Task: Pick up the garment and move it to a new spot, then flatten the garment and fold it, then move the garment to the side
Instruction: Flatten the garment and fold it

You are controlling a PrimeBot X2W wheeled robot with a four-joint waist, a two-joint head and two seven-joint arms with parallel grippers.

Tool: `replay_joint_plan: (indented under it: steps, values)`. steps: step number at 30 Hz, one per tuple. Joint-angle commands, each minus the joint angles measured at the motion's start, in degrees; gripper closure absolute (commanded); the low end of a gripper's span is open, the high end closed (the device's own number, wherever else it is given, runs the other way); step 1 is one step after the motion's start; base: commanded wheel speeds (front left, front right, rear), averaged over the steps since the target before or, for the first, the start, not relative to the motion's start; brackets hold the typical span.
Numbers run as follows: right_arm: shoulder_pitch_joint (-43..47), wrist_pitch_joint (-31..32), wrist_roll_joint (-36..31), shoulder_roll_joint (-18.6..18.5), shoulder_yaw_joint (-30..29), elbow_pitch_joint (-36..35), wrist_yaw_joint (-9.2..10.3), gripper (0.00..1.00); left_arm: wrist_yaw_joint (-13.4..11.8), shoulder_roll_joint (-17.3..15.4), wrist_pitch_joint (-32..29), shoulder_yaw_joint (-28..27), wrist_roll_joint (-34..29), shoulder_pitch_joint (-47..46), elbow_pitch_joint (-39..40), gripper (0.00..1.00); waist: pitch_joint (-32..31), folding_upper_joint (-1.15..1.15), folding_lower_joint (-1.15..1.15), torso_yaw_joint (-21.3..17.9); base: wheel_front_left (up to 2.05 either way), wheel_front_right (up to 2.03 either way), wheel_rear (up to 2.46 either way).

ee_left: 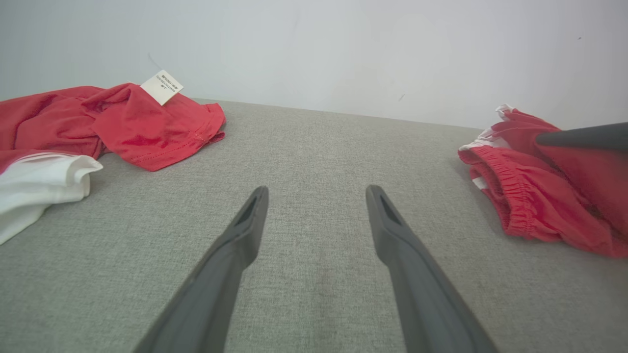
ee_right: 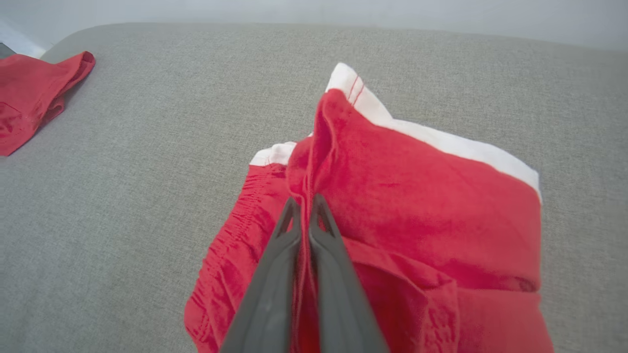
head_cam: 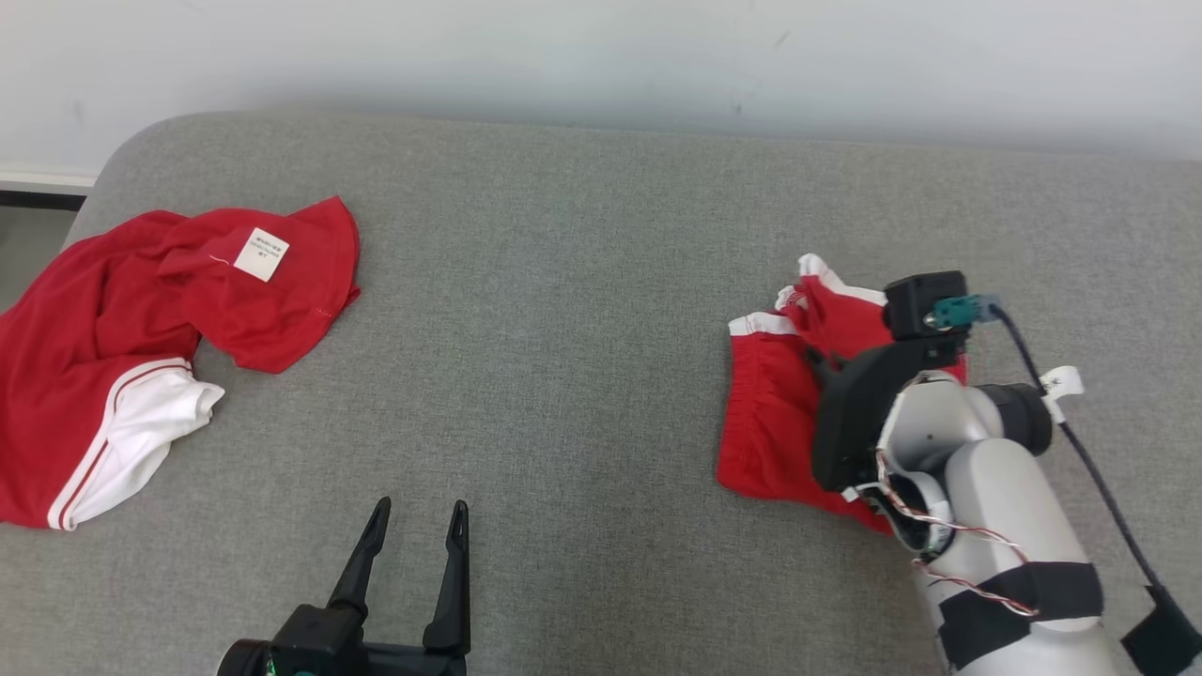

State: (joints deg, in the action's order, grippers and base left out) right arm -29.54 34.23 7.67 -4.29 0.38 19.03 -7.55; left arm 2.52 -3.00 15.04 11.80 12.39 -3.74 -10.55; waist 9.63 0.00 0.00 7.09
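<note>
Closest to me, low at the front edge, the left end effector (head_cam: 422, 507) hovers with its two dark fingers spread wide and nothing between them. It points out over the bare grey cushioned surface (head_cam: 582, 282) and touches no cloth. Off to the robot's right lie the red shorts (head_cam: 770, 413), which I judge to be the piece being worked on. They are bunched in a heap with the elastic waistband and white trim showing. The right end effector (ee_right: 305, 201) is closed tight on a raised ridge of that red fabric, a thin fold pinched between its fingers, while most of the shorts rest on the surface. Well apart, at the far left, a second red and white garment (head_cam: 113, 357) lies crumpled with a white label (head_cam: 260, 253) turned up; neither arm is near it. By my reckoning the job is at its very start: the grip for the pick-up is made, but the shorts are not lifted clear and have not been carried to a new spot. Flattening, folding and moving the shorts to the side are all left to do.
</note>
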Motion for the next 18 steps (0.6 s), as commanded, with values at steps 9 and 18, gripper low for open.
replay_joint_plan:
  steps: [9,18]
  values:
    - [-1.42,-1.93,1.80,1.41,4.28,4.20,0.14,1.00,-0.11,0.14,0.20,-0.33,0.33,0.12,-0.21,0.00,0.39,0.00,0.00,0.02,0.00,0.00,0.00]
    - [-1.26,-6.00,19.22,1.48,8.13,1.67,0.14,0.00,-0.42,0.14,0.20,-0.27,0.88,-0.07,-0.45,0.00,0.41,0.00,0.00,-0.82,0.00,0.00,0.00]
